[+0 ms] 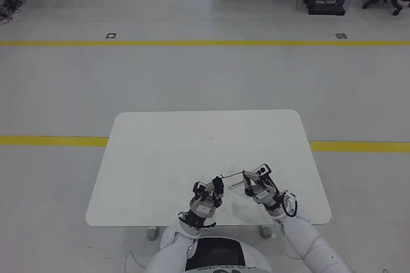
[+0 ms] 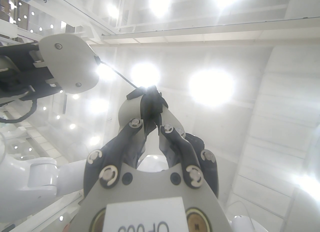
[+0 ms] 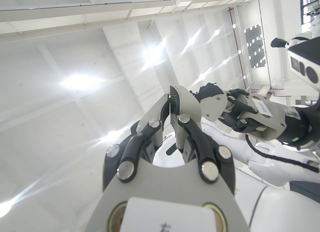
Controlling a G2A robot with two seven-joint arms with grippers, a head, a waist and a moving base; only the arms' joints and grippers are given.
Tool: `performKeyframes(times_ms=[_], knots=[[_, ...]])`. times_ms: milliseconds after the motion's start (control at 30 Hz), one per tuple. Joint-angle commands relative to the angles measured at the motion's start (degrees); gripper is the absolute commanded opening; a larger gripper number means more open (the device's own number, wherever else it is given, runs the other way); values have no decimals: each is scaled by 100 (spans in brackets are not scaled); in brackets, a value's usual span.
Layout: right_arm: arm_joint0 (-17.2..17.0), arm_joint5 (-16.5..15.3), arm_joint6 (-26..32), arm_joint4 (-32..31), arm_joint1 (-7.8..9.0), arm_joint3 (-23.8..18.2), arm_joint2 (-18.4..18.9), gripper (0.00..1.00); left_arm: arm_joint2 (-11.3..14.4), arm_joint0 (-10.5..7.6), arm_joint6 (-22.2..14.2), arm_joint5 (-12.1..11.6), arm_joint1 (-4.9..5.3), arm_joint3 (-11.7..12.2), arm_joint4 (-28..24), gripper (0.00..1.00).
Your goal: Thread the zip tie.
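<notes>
While held above table [image 1: 157, 150], zip tie [image 2: 120, 75] clenched in left claw [image 2: 151, 100], seemingly also in right claw [image 3: 170, 93].

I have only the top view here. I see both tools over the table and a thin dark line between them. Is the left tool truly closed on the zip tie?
Observer: Yes. The left wrist view shows the left tool shut, with the zip tie coming out of its tip.
Operator: And the right tool, is it closed also?
Observer: Yes. In the right wrist view the right tool is shut tight, with no gap showing.
Operator: Is the zip tie slack?
Observer: No. The left wrist view shows it running straight from one tool's tip to the other's.
</notes>
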Motion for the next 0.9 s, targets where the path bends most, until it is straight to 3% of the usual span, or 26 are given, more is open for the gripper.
performKeyframes(times_ms=[0, 867], knots=[[9, 2, 0, -3, -2, 12, 0, 0, -3, -1, -2, 0, 1, 0, -6, 0], [2, -8, 0, 10, -15, 73, 37, 0, -52, 0, -24, 0, 8, 9, -26, 0]])
